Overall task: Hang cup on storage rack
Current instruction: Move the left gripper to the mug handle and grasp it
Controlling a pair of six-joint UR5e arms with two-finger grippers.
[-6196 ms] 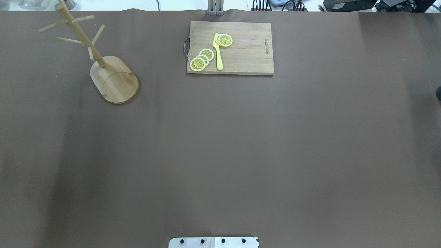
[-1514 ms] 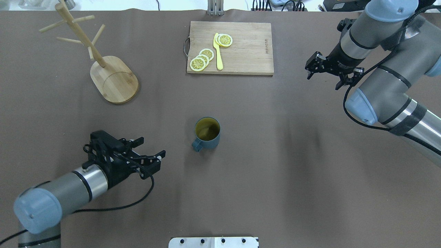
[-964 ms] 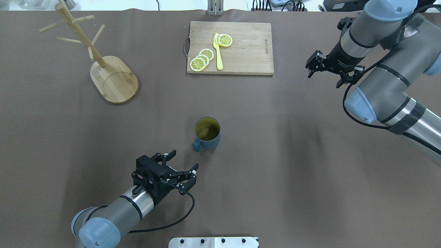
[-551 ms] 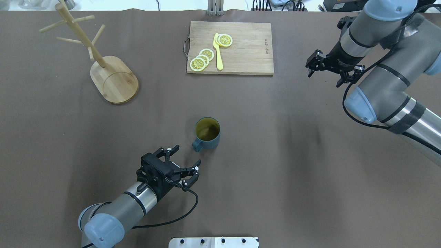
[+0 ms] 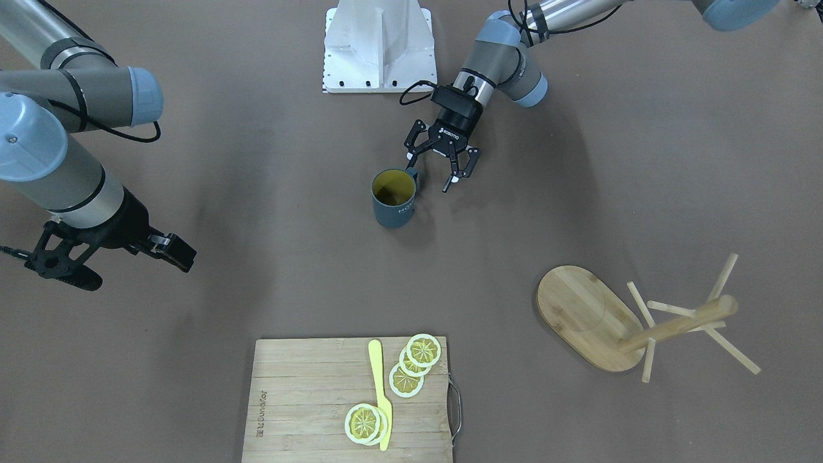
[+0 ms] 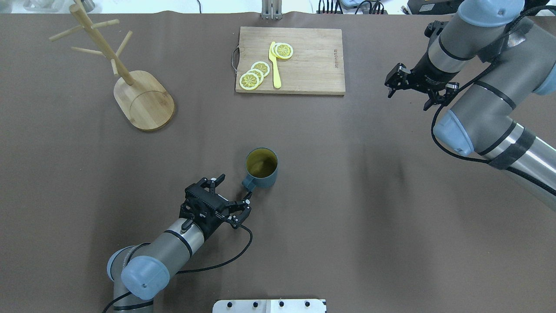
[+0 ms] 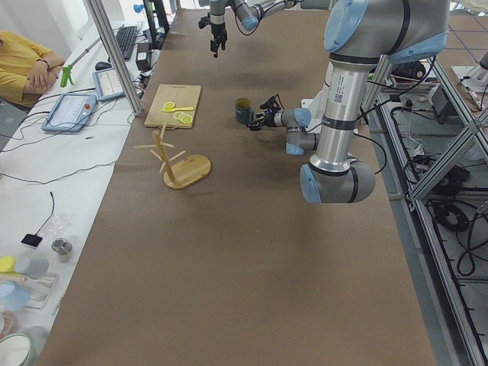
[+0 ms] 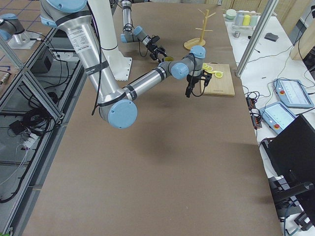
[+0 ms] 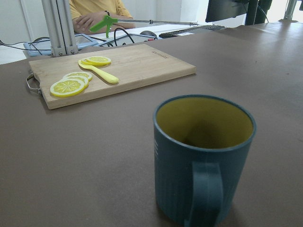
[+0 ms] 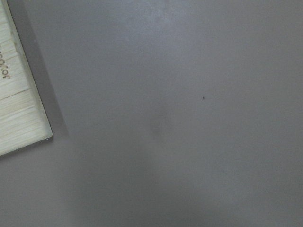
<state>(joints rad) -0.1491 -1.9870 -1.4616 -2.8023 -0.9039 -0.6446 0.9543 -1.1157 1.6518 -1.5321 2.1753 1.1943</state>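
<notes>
Since the overhead view of a moment ago, the left gripper [image 6: 235, 189] has crept forward from the robot-side edge of the desk toward the cup [image 6: 261, 167], while the cup, the storage rack [image 6: 145, 104] and the right gripper [image 6: 412, 91] sit where they were. Its jaws are spread wide and hold nothing; in the front-facing view one fingertip comes just beside the cup's handle [image 5: 411, 172], though whether it touches cannot be told. The left wrist camera looks straight at that handle [image 9: 204, 194], with the yellowish inside of the cup above it, which suggests the approach is lined up on the handle side. The cup stands upright on the desk near its middle, somewhat toward the robot-side edge, handle turned to the left arm. The storage rack stands near the far left corner, well apart from the cup, and all its pegs are bare. Over by the right edge, the right gripper hangs above bare desk beside the corner of the cutting board [image 6: 304, 65], jaws open and empty. So the task looks to be at its very start: only the reach is nearly done. Grasping, lifting, carrying the cup to the far left corner and threading the handle over a peg are all left.
</notes>
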